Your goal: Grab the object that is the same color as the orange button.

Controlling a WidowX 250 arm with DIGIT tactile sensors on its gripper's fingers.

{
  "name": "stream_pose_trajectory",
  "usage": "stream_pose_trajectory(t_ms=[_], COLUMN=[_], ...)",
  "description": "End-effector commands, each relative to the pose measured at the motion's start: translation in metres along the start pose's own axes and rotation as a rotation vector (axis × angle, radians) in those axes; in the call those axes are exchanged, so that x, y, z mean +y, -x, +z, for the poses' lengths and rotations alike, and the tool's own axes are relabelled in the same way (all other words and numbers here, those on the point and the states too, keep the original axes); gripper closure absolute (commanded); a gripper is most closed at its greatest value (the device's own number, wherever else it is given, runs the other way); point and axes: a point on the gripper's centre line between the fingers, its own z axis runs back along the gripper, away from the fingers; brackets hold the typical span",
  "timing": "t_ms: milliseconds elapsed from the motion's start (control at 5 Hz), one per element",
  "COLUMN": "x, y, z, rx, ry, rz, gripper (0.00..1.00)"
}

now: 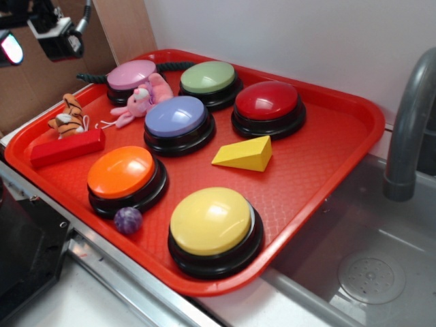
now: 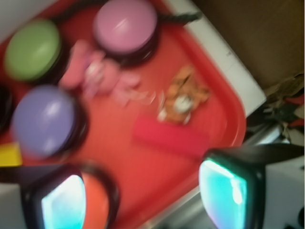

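Tiger: small orange-and-black striped plush tiger toy [image 1: 68, 116] lies at the red plastic tray's [image 1: 327, 157] left edge, touching the red rectangular block [image 1: 67, 148].
End effector: the end effector [image 2: 143, 193] hangs above, jaws spread, empty, clear of the tiger [image 2: 183, 98].
Orange button: glossy orange dome button [image 1: 122, 174] sits near the block.
Surroundings: metal sink [image 1: 368, 266], right.
Wrist view: blurred.

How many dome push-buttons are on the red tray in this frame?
6. Pink button and green button at the back, red button back right, purple button in the middle, orange button front left, yellow button front. None seems hidden.
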Motion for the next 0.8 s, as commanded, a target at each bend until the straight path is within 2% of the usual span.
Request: stream_pose_trajectory(t_ms=[0, 200, 400, 600], x=[0.043, 0.054, 0.047, 0.042], y=[-0.025, -0.027, -0.028, -0.027], z=[-0.051, -0.085, -0.112, -0.122], rx=[-0.124, -0.087, -0.021, -0.004], ry=[-0.022, -0.030, 0.043, 0.075], rz=[0.269, 0.323, 0.339, 0.328], gripper=[0.00, 0.00, 0.00, 0.00])
